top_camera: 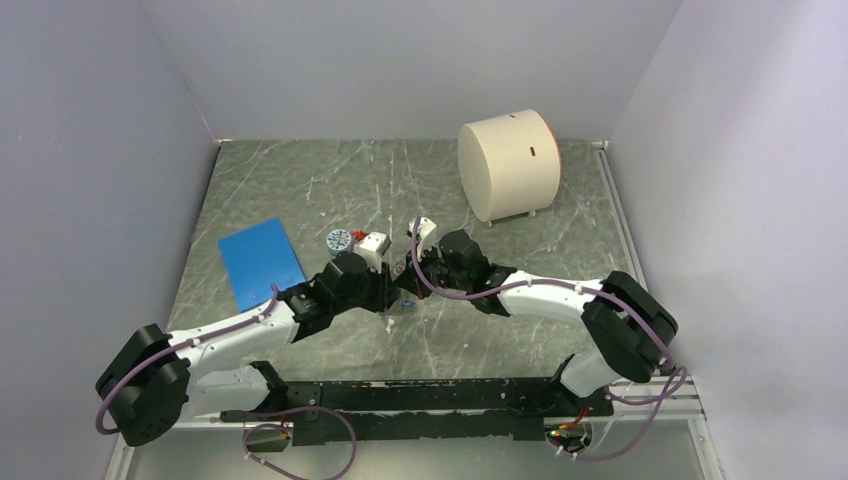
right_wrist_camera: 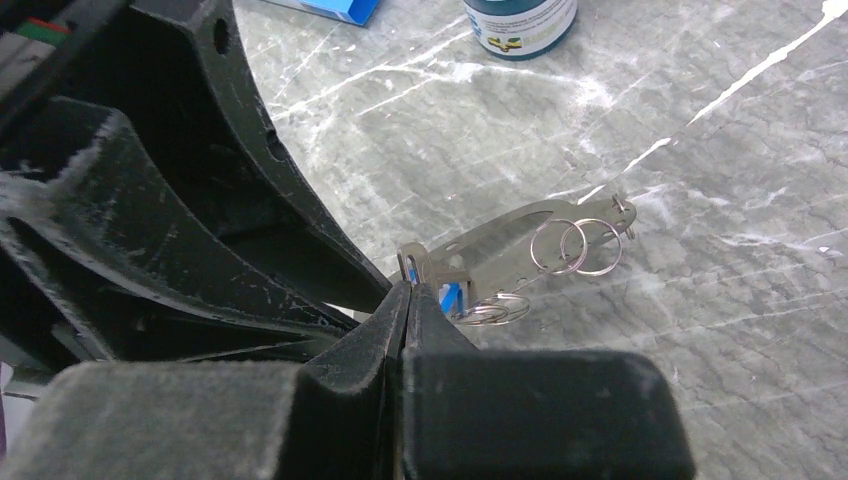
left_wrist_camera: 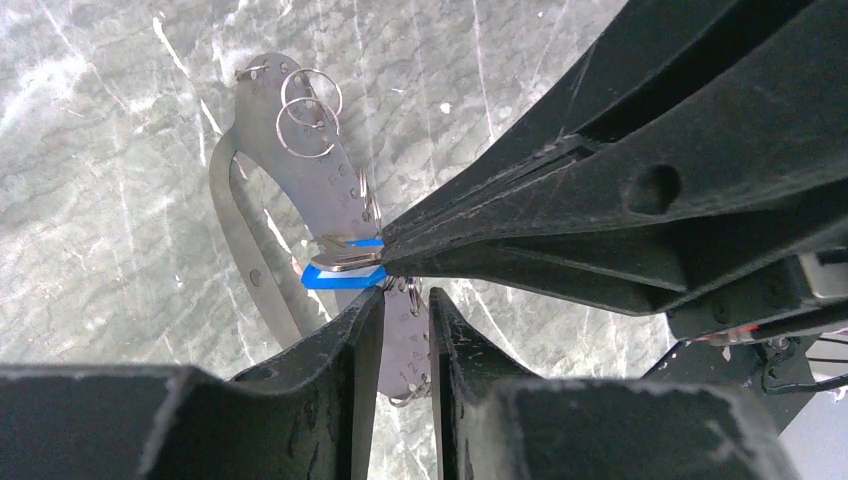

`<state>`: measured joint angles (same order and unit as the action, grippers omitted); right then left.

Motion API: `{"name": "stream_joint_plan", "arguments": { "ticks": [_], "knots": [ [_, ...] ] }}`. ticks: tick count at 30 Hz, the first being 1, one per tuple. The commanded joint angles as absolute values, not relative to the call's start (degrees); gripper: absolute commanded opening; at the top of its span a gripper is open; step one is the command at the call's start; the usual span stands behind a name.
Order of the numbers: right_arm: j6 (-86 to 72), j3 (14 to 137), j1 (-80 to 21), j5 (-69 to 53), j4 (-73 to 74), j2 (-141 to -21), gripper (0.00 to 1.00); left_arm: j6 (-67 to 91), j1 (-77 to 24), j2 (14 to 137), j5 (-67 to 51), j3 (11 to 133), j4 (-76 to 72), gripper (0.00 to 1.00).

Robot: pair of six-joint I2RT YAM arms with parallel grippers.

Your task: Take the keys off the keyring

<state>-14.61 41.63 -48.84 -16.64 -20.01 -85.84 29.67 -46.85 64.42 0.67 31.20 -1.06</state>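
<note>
The keyring (left_wrist_camera: 300, 170) is a flat grey metal loop with small split rings on it; it also shows in the right wrist view (right_wrist_camera: 500, 245). My left gripper (left_wrist_camera: 405, 296) is part open at its numbered lower end, above the table. My right gripper (right_wrist_camera: 408, 288) is shut on the blue-headed key (left_wrist_camera: 343, 276), which hangs at the keyring's middle and shows next to my fingertips (right_wrist_camera: 453, 297). In the top view the two grippers (top_camera: 400, 285) meet tip to tip at the table's centre. No yellow or green key is in view.
A small round blue-patterned jar (top_camera: 338, 240) stands just behind the left gripper, with a small red item (top_camera: 357, 234) beside it. A blue sheet (top_camera: 260, 262) lies at the left. A large cream cylinder (top_camera: 508, 165) stands at the back right. A white scrap (top_camera: 388, 325) lies near the grippers.
</note>
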Motion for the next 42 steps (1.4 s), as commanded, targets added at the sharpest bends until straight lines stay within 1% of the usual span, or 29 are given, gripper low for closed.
{"name": "stream_joint_plan", "arguments": {
  "ticks": [1,9,12,15,19,23,34,42],
  "knots": [
    [-15.21,43.68,-48.95,-17.39,-23.11,-85.45,0.0,30.36,-46.73,65.42,-0.09,32.3,-3.86,0.29],
    [-15.54,43.68,-48.95,-18.06,-23.38,-85.61,0.0,28.65,-46.75,65.19,2.77,29.85,-9.17,0.3],
    [-15.65,43.64,-48.93,-18.21,-23.59,-85.52,0.0,27.62,-46.75,65.62,2.79,29.64,-10.2,0.29],
    [-15.78,43.61,-48.93,-18.35,-23.6,-85.45,0.0,26.96,-46.74,66.08,2.09,29.62,-10.96,0.25],
    [-16.05,43.68,-48.91,-18.37,-23.35,-85.18,0.0,25.93,-46.68,65.77,1.33,28.92,-11.83,0.16],
    [-16.68,44.0,-48.83,-17.42,-22.36,-85.09,0.0,24.73,-46.71,64.78,0.55,27.7,-12.43,0.03],
    [-19.75,44.74,-47.53,-15.35,-19.81,-85.58,0.0,19.85,-46.68,62.81,-2.13,25.13,-14.72,0.03],
    [-21.3,44.91,-45.93,-16.5,-19.6,-87.33,0.0,17.09,-46.74,60.35,-3.12,23.96,-16.08,0.02]
  ]
}}
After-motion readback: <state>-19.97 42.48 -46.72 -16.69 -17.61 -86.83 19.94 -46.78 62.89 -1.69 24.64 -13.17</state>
